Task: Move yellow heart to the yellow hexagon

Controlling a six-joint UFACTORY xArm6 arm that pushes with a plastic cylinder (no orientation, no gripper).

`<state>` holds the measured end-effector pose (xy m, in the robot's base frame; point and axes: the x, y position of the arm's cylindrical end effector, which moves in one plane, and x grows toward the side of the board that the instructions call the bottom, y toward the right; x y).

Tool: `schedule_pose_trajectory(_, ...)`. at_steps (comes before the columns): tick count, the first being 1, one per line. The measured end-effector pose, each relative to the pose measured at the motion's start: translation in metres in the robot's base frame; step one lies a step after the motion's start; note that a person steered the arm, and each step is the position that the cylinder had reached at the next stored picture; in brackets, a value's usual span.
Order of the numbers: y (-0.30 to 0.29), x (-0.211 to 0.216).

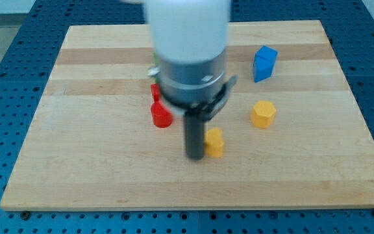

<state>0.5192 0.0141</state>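
Observation:
The yellow heart lies on the wooden board a little below the middle of the view. The yellow hexagon lies up and to the right of it, apart from it. My tip is right against the heart's left side; the dark rod rises from there into the arm's grey and white body, which hides the board behind it.
A blue block stands near the view's top right. A red block lies left of the rod, and another red piece shows just above it, partly hidden by the arm. The wooden board rests on a blue perforated table.

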Motion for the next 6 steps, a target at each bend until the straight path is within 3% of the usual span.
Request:
schedule_pose_trajectory(1,0.019,-0.040)
schedule_pose_trajectory(3,0.018,-0.041)
schedule_pose_trajectory(5,0.005,0.002)
schedule_pose_trajectory(6,0.056,-0.034)
